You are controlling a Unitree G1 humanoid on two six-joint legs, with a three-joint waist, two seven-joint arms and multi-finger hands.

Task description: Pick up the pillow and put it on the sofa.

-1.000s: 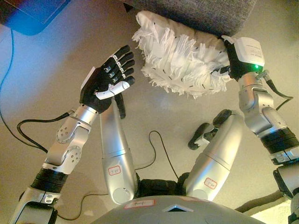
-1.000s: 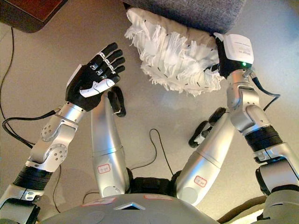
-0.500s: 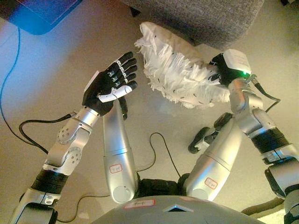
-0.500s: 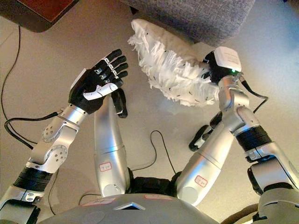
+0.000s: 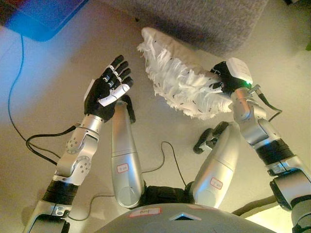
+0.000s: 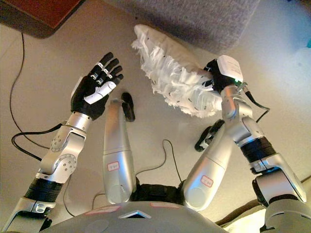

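Now right hand (image 5: 222, 80) gripping pillow (image 5: 182, 82), left hand (image 5: 108, 90) open

The pillow (image 5: 182, 80) is white, shaggy fringed cloth; the sofa (image 5: 204, 22) is grey, coarse woven fabric.

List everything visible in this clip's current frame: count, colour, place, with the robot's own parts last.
pillow: one, white with feathery fringe, held up at centre right, in front of the sofa's lower edge
sofa: one, grey fabric, along the top of the view
dark furniture corner: one, reddish-brown top with dark edge, top left
floor: beige, under everything
left hand: one, dark with a white thumb, raised at left, fingers straight, holding nothing, apart from the pillow
right hand: one, dark, at the pillow's right end; its fingers are on the plain back
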